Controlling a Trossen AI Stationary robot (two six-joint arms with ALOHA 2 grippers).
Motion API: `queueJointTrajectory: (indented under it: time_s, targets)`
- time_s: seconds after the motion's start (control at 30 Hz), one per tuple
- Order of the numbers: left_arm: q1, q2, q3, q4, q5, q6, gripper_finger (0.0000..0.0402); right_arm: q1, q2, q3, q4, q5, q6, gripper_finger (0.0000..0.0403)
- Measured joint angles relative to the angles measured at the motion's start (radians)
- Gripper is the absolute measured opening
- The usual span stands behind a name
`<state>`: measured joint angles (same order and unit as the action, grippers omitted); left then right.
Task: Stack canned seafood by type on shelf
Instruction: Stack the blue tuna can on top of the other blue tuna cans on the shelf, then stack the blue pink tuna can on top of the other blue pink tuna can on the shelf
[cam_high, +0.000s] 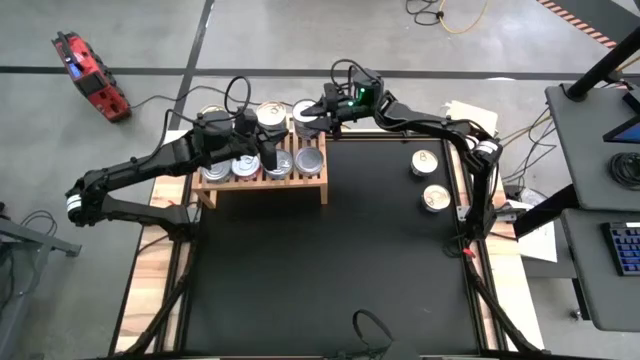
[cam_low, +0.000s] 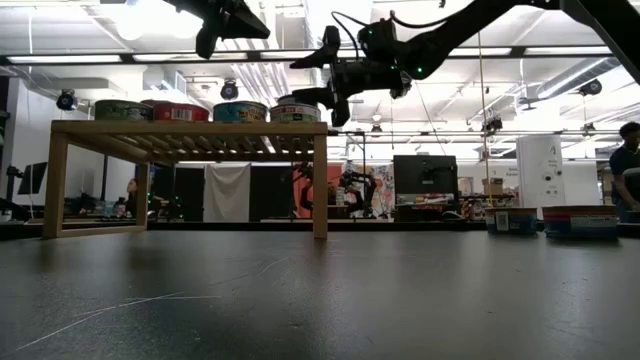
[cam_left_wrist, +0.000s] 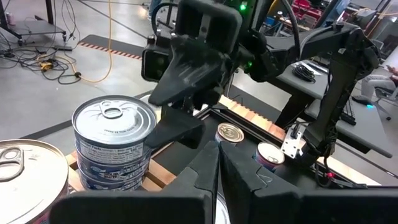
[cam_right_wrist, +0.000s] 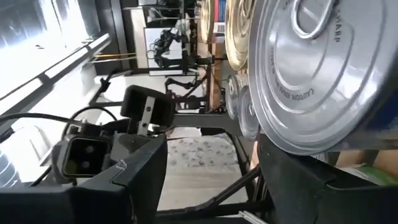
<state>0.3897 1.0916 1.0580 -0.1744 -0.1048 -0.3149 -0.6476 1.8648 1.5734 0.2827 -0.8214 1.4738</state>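
The shelf (cam_high: 262, 185) is a low light-wood rack at the table's far left, and several cans stand on its slatted top. My right gripper (cam_high: 316, 113) reaches level over the shelf's far right corner. It is open and rolled on its side, one finger above the other. Just beyond its fingertips is a stack of blue-labelled cans (cam_left_wrist: 115, 146), whose silver top lid (cam_right_wrist: 311, 74) fills the right wrist view. My left gripper (cam_left_wrist: 217, 168) is shut on nothing and hangs above the shelf's middle (cam_high: 268, 150). My right gripper's lower finger (cam_left_wrist: 177, 130) ends level at the side of the stack's top can (cam_left_wrist: 146, 134). Its upper finger (cam_left_wrist: 186, 74) stands over the lid's edge. I cannot tell whether either finger touches the can, and nothing lies between them.
Two loose cans (cam_high: 424, 160) (cam_high: 436, 197) stand on the black mat near the table's right edge. The shelf's near row holds more cans (cam_high: 278, 163) (cam_high: 311, 158). Cables and a white paper lie beyond the table's far edge. The mat's near half is bare.
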Motion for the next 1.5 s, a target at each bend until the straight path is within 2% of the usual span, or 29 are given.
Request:
queueJointTrajectory:
  time_s: [0.17, 0.37, 0.7, 0.83, 1.0, 1.07, 1.13, 1.27, 1.33, 1.37, 1.43, 1.5]
  targets:
    - [0.0, 0.001, 0.0, -0.001, 0.002, 0.003, 0.0, 0.001, -0.002, 0.006, 0.01, -0.028, 0.005, 0.0238]
    - [0.0, 0.0, 0.0, -0.003, 0.002, 0.01, 0.0, 0.002, -0.023, 0.01, 0.045, -0.126, 0.047, 0.0248]
    - [0.0, 0.0, 0.0, -0.006, 0.019, 0.01, 0.0, 0.002, -0.149, 0.011, -0.024, -0.236, -0.129, 0.0241]
    - [0.0, 0.0, 0.0, -0.006, 0.02, 0.011, 0.0, 0.009, -0.209, 0.011, -0.217, -0.276, -0.333, 0.0229]
    - [0.0, 0.0, 0.0, -0.005, 0.019, 0.01, 0.0, 0.014, -0.306, 0.011, -0.747, -0.268, -0.661, 0.0213]
    - [0.0, 0.0, 0.0, -0.005, 0.019, 0.01, 0.0, 0.013, -0.342, 0.011, -1.01, -0.191, -0.799, 0.0205]
    - [0.0, 0.0, 0.0, -0.004, 0.019, 0.01, 0.0, 0.013, -0.373, 0.011, -1.251, -0.027, -0.903, 0.0197]
    - [0.0, 0.0, 0.0, -0.003, 0.014, 0.01, 0.0, 0.013, -0.415, 0.011, -1.604, 0.487, -1.02, 0.0176]
    - [0.0, 0.0, 0.0, -0.002, 0.013, 0.009, 0.0, 0.012, -0.417, 0.009, -1.684, 0.712, -0.994, 0.0163]
    - [0.0, 0.0, 0.0, -0.002, 0.013, 0.005, 0.0, 0.009, -0.417, 0.004, -1.701, 0.789, -0.965, 0.0156]
    - [0.0, 0.0, 0.0, 0.0, 0.013, -0.007, 0.0, -0.006, -0.417, -0.007, -1.695, 0.89, -0.913, 0.0139]
    - [0.0, 0.0, 0.0, 0.002, 0.013, -0.012, 0.0, -0.023, -0.414, -0.027, -1.684, 0.925, -0.9, 0.0118]
